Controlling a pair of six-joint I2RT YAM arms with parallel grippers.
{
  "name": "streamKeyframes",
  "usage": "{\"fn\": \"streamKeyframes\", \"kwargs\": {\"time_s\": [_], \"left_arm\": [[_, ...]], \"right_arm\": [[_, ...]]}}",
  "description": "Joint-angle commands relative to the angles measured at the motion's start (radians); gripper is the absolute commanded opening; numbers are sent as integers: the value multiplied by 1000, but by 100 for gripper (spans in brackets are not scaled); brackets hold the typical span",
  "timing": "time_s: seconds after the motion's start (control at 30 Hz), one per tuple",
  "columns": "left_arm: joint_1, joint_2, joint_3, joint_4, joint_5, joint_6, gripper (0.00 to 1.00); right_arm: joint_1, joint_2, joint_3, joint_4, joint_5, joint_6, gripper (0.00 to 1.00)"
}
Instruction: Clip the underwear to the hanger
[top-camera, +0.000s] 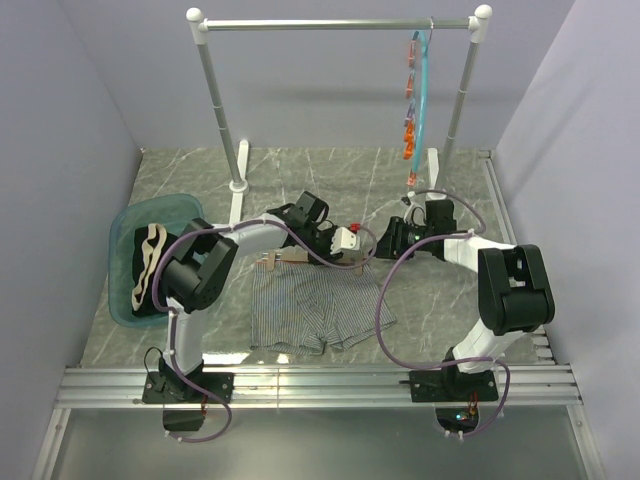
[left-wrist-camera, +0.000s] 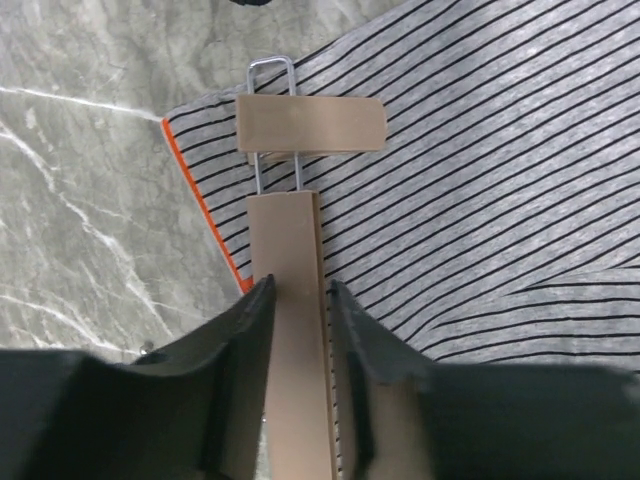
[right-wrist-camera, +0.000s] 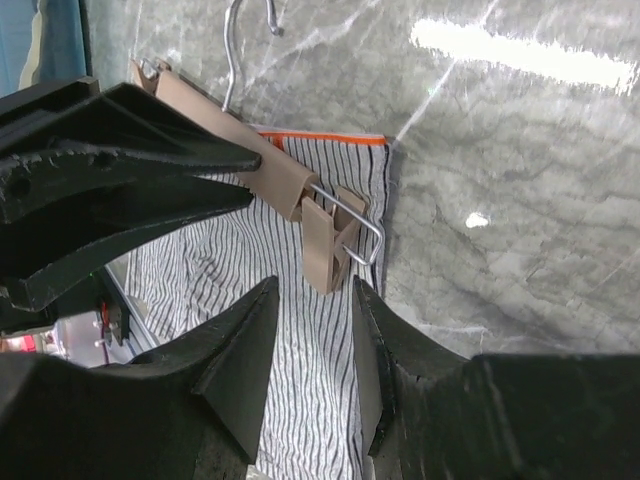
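The striped grey-and-white underwear (top-camera: 315, 310) lies flat on the marble table, its orange-edged waistband at the far side. The wooden hanger (top-camera: 290, 260) lies across that waistband. In the left wrist view my left gripper (left-wrist-camera: 300, 288) is shut on the hanger's bar (left-wrist-camera: 290, 240), and the end clip (left-wrist-camera: 310, 122) rests on the striped cloth (left-wrist-camera: 480, 150) just ahead. My right gripper (right-wrist-camera: 314, 290) hangs open over the underwear (right-wrist-camera: 200, 280). The other end clip (right-wrist-camera: 322, 245) sits just beyond its fingertips, not between them. The silver hook (right-wrist-camera: 235, 50) points away.
A clothes rack (top-camera: 340, 24) stands at the back, with a teal hanger with orange clips (top-camera: 418, 90) on its right end. A teal basket (top-camera: 125, 235) of dark and cream clothing sits at the left. Grey walls close in both sides.
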Motion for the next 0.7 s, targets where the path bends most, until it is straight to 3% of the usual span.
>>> {"fn": "streamKeyframes", "kwargs": {"time_s": [0.0, 0.27, 0.57, 0.67], "left_arm": [[-14, 5, -28, -67, 23, 26, 39], [-8, 56, 46, -91, 0, 6, 41], [-5, 94, 81, -163, 12, 60, 33], [-7, 96, 80, -191, 7, 86, 37]], "right_arm": [[-9, -29, -20, 12, -18, -1, 43], [-11, -40, -36, 17, -23, 8, 43], [-19, -48, -30, 8, -26, -9, 44], [-17, -43, -31, 8, -28, -12, 45]]}}
